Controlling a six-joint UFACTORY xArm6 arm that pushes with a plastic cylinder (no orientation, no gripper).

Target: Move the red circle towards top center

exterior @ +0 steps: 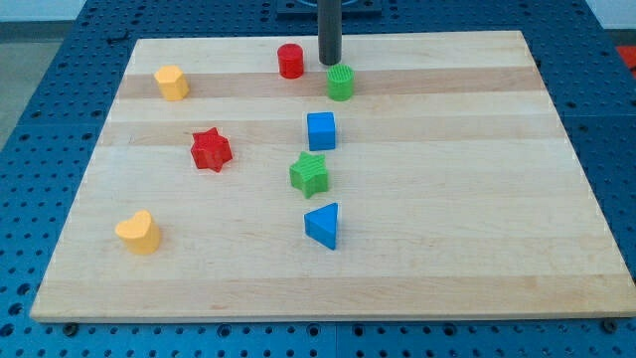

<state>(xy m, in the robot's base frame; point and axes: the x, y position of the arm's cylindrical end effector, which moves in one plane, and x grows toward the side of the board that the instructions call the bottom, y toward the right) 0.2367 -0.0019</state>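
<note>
— Red circle [290, 61] first: where does it lie?

— Near the board's [477, 239] top edge, a little toward the view's left of centre. It stands upright, touching nothing.

— And my tip [330, 64]?

— Seen from the circle, the tip is at about three o'clock, near but apart. The rod has no jaws to open or close, and it grips nothing; its end sits at board level. The green circle [341, 83] is just beside the tip, at about five o'clock from it; I cannot tell if they touch.

— Count the blocks.

— Eight. Two red: the circle and a red star [211, 149]. Two green: the circle and a green star [309, 174]. Two blue: a blue cube [321, 130] and a blue triangle [322, 225]. Two yellow: a yellow hexagon [172, 83] at nine o'clock from the red circle, well apart, and a yellow heart [137, 233] toward seven o'clock.

— Anything cut off?

— The rod's upper part runs out at the view's top. The hexagon's exact shape is hard to make out.
</note>
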